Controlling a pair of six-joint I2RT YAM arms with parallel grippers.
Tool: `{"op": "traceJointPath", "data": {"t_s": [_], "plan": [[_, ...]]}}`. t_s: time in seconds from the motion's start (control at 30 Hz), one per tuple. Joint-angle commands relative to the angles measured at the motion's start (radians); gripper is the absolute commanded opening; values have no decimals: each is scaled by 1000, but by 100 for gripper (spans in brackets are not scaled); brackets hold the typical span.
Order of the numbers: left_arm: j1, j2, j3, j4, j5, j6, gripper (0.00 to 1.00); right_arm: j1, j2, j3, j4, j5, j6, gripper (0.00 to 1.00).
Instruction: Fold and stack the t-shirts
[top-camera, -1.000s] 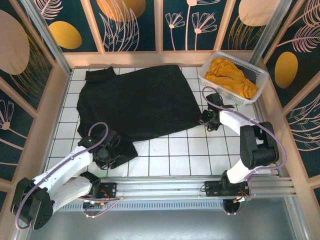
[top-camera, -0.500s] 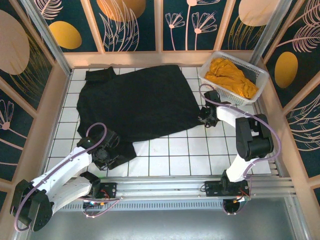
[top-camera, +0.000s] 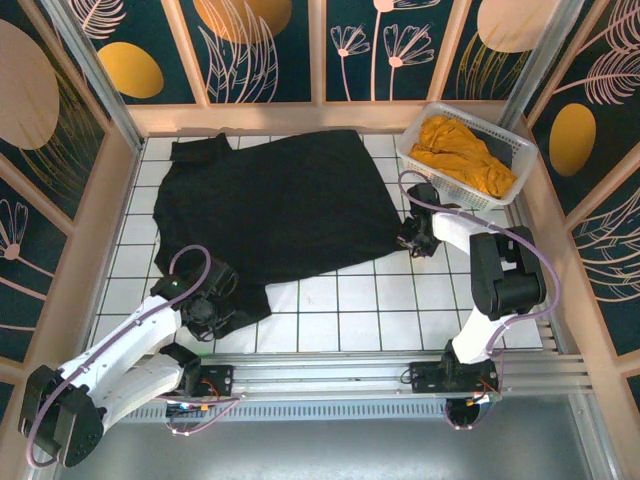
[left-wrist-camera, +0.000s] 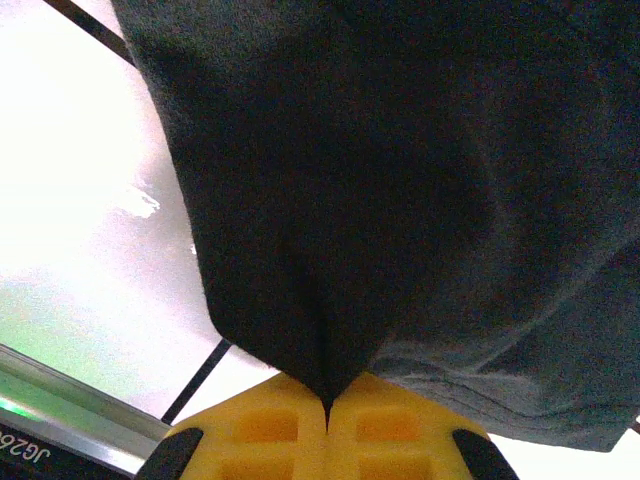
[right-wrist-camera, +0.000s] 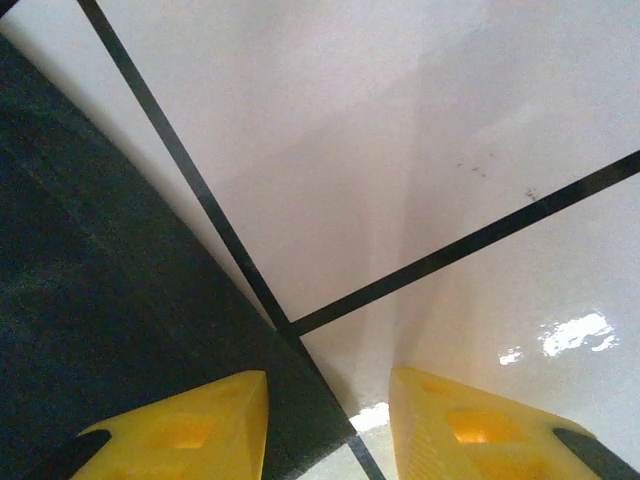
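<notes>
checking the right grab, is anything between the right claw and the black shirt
Nothing visible does. The open right claw sits at the black shirt edge, one finger over the cloth, bare tile beyond.

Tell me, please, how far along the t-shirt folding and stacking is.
Done: nothing folded; the black t-shirt lies spread flat. In hand: the left gripper is shut on its near corner, the right gripper open astride its right edge. Left: fold it, then the yellow t-shirt crumpled in the basket.

Wht lattice basket (top-camera: 512, 145) far-R corner, tiled tbl (top-camera: 400, 300), floral wall panels (top-camera: 270, 50)
</notes>
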Motion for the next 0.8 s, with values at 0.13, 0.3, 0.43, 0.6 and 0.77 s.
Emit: {"op": "traceJointPath", "data": {"t_s": [0.13,0.3,0.43,0.6,0.77], "plan": [[-4,-11,22,-33,-21,-13,0,13,14,-2,3,-9,0,34],[-4,-18,31,-43,-35,-12,0,37,67,39,4,-34,26,12],[-4,-23,40,-62,-43,-13,0,37,42,33,-41,51,52,0],[-4,-59,27,-89,-12,-28,0,16,-88,-28,-133,148,83,0],[-4,-117,25,-163,29,-59,0,5,-248,-100,-226,74,110,0]]}}
